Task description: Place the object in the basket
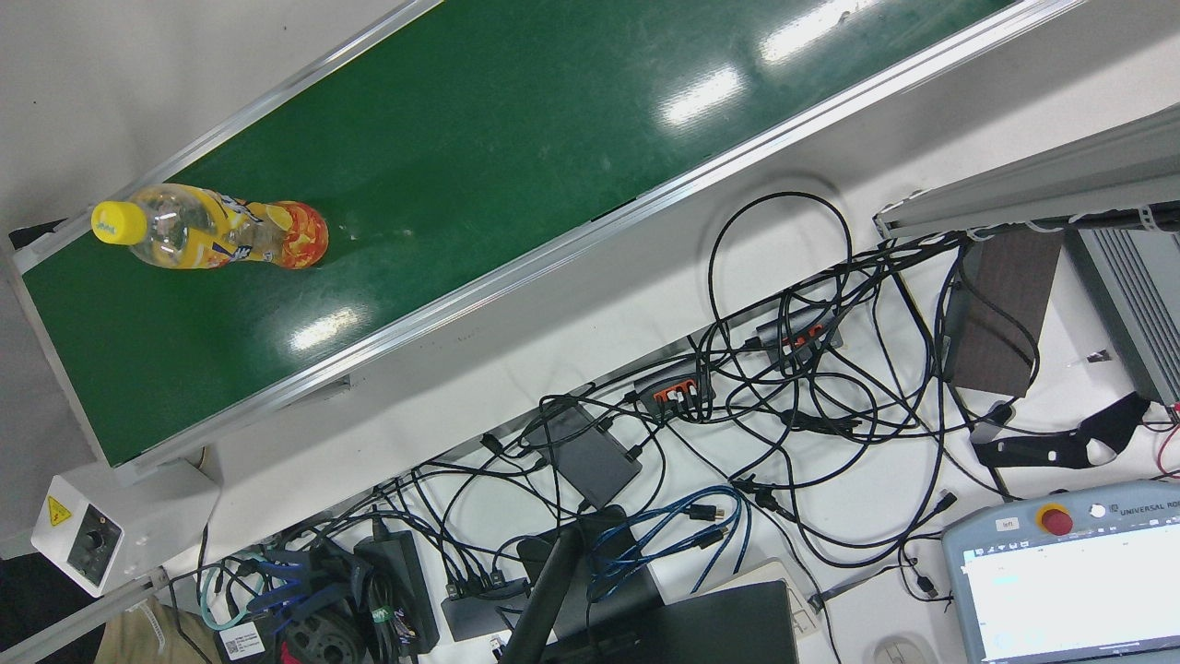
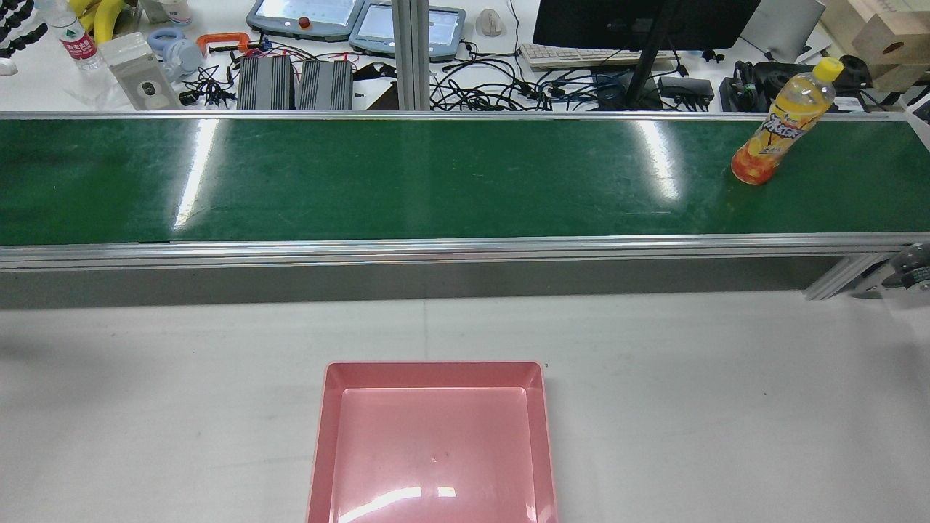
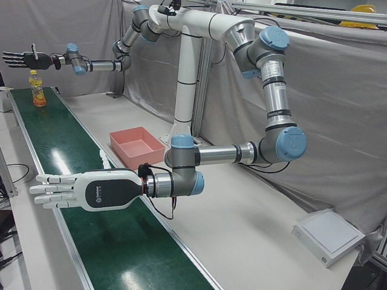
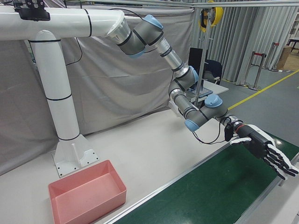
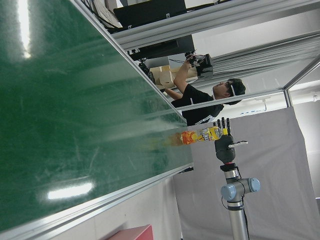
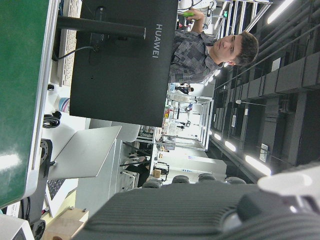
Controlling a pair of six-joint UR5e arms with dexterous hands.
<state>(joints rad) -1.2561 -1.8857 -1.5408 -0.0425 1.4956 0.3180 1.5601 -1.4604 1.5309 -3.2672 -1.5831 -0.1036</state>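
Open flat at the left hand (image 3: 78, 191): fingers (image 3: 51, 188) straight, close side by side, palm turned sideways, towards the bottle's end of the belt. Holds nothing and touches nothing. Hangs across the near edge of the belt (image 3: 91, 199), a little above it, with the fingertips out past that edge.

Open too at the right hand (image 4: 261, 148): fingers (image 4: 279, 163) stretched and somewhat spread. Grips nothing, touches nothing. Out of sight in the right-front view. In the left-front view seen far off as a dark hand (image 3: 24, 59), up in the air at the far end of the belt.

Just below that right hand, and apart from it, the bottle (image 3: 38, 89): yellow cap, orange drink, yellow and orange label. Stands upright on the belt (image 2: 436, 181), near its right end in the rear view (image 2: 781, 123), closer to the far edge than to the near one. Well apart from the left hand.

On the white counter (image 2: 726, 399), on the robot's side of the belt, the pink basket (image 2: 323, 436): about midway along the belt, not touching it, well apart from the bottle.
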